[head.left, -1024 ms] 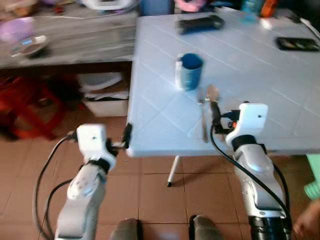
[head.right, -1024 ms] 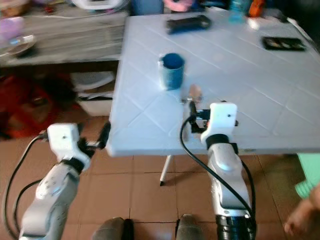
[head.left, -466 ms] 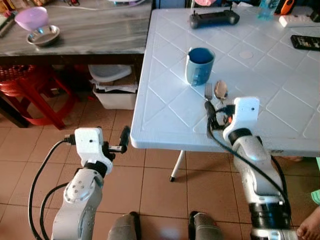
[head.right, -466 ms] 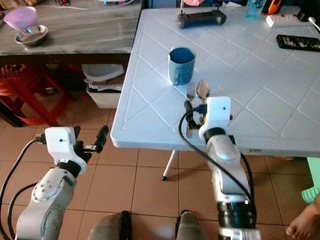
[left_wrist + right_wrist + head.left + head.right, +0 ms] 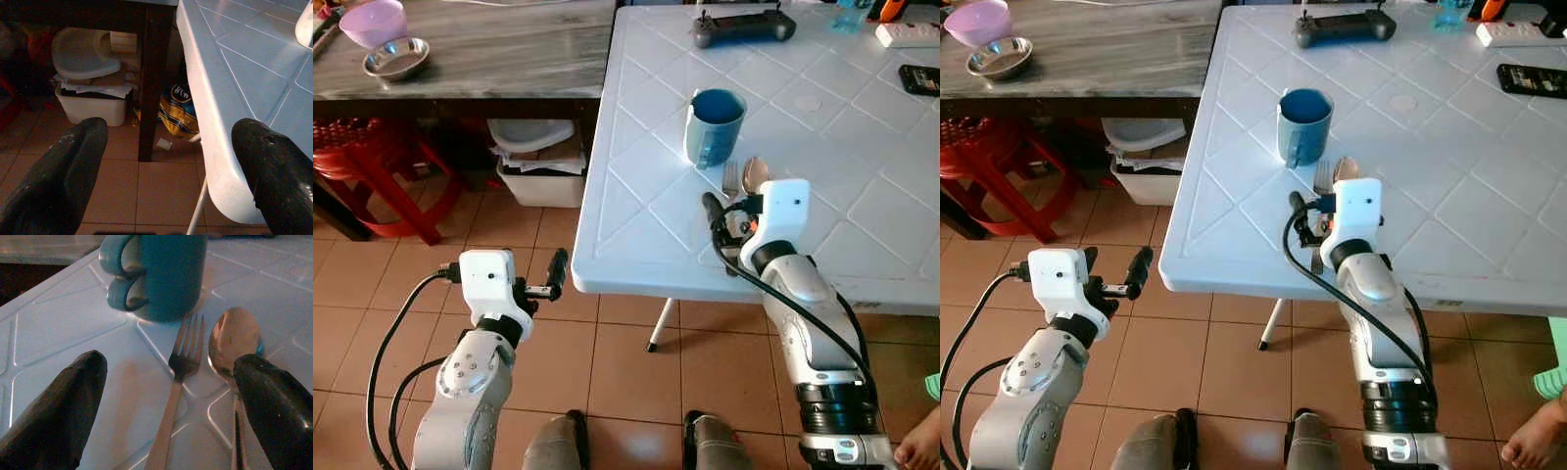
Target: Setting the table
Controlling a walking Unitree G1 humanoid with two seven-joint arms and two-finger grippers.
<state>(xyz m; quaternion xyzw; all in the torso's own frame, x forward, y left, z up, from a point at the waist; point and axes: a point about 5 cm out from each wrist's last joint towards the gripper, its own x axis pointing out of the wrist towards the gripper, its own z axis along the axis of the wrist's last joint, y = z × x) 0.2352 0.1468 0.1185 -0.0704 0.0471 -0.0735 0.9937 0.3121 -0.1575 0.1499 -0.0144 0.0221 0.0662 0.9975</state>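
Right tool (image 5: 717, 223) hovers low over the near part of the white worktop (image 5: 862, 147), fingers spread wide apart and holding nothing. Wrist view: its two black fingers (image 5: 58, 406) flank a fork (image 5: 176, 377) and a spoon (image 5: 234, 340), both lying flat on the worktop side by side, tines and bowl pointing toward a blue mug (image 5: 161, 274). Fork sits between the fingers; spoon bowl lies just beside one finger, and whether they touch cannot be told. Mug (image 5: 713, 127) stands upright just beyond the cutlery, handle turned toward the worktop's left edge.

Left tool (image 5: 558, 269) is held off the worktop's left corner, above the tiled floor (image 5: 372, 294), fingers apart, empty. Left wrist view: worktop edge runs between its fingers (image 5: 63, 166).

Farther back on the worktop: a black controller (image 5: 744, 27) and a dark remote (image 5: 920, 78). Grey side counter (image 5: 499, 49) at left carries a purple bowl (image 5: 374, 20) and a metal bowl (image 5: 396, 59). Red stool (image 5: 372, 181) stands beneath it.
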